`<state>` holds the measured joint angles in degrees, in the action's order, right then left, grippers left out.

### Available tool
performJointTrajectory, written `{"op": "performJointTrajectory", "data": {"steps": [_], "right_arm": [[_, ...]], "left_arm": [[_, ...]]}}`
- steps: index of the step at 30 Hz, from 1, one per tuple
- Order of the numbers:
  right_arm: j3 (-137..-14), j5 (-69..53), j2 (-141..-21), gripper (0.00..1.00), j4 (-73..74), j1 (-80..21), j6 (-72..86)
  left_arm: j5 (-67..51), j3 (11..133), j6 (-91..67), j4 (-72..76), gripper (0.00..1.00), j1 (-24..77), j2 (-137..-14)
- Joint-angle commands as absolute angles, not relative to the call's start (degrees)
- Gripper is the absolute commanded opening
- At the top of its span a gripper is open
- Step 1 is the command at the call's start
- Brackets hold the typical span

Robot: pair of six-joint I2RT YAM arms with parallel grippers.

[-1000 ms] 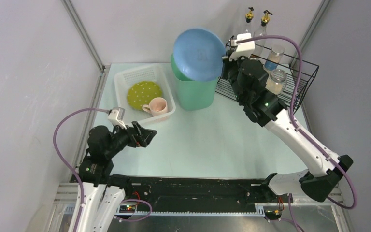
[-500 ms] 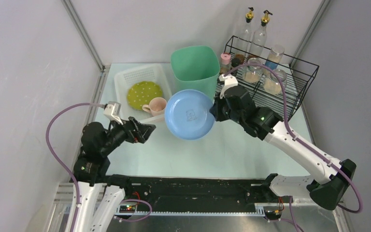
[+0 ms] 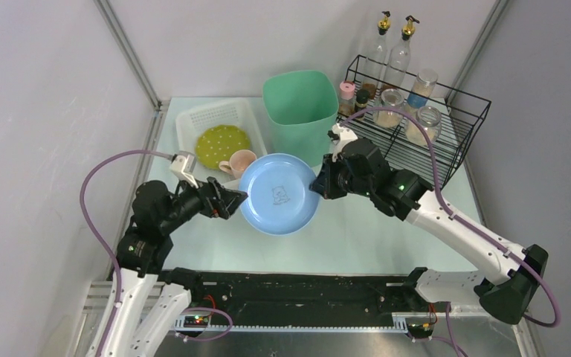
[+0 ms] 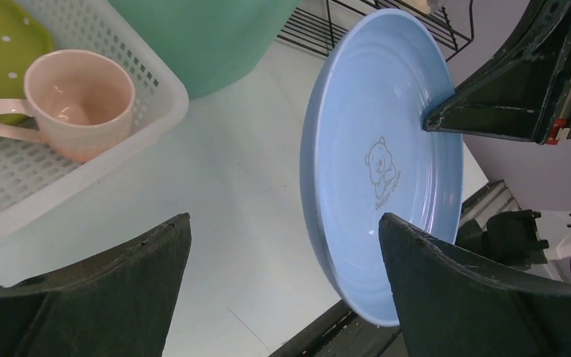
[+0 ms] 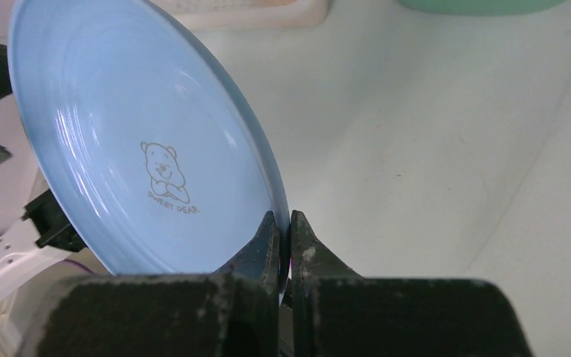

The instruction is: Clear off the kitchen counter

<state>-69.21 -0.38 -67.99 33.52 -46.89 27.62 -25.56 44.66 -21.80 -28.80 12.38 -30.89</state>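
Blue plate (image 3: 279, 195), printed with a small bear, is held on edge above the middle of the desk (image 3: 357, 230), toward its near left. The pale mint desk fills the floor of the scene under both arms. The right jaws are pinched tight on the plate's rim, on the side away from the left arm. The left jaws are spread wide and face the plate without touching it.

This looks like a hand-over. The left jaws should probably slide over the free rim, opposite the right jaws, and close well onto the rim. The right jaws ought to let go only once that hold is firm, as a glossy plate held by its edge can swing or slip.

Counted:
- One blue plate.
- One white basket (image 3: 186, 123) at the far left corner.
- One green spotted plate (image 3: 221, 143) and one pink cup (image 3: 242, 161), both in the basket.
- One green bin (image 3: 301, 104) at the far edge.
- One black wire rack (image 3: 457, 123) at the far right corner.
- Two tall bottles (image 3: 398, 59) in the rack.
- At least five jars in the rack, too crowded to count surely.
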Motion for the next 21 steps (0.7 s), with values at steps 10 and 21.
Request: {"op": "performJointTrajectory", "data": {"steps": [10, 21], "right_arm": [[-69.70, -6.76, -69.75, 0.00, 26.01, -48.64, 32.27], [-69.74, -2.60, -70.16, 0.00, 27.27, -48.67, 31.16]], "left_arm": [[-20.98, 46.15, -19.08, -26.22, 0.80, 18.41, -34.29], [-19.06, 45.69, -18.49, -26.35, 0.06, 19.10, -36.23]]}}
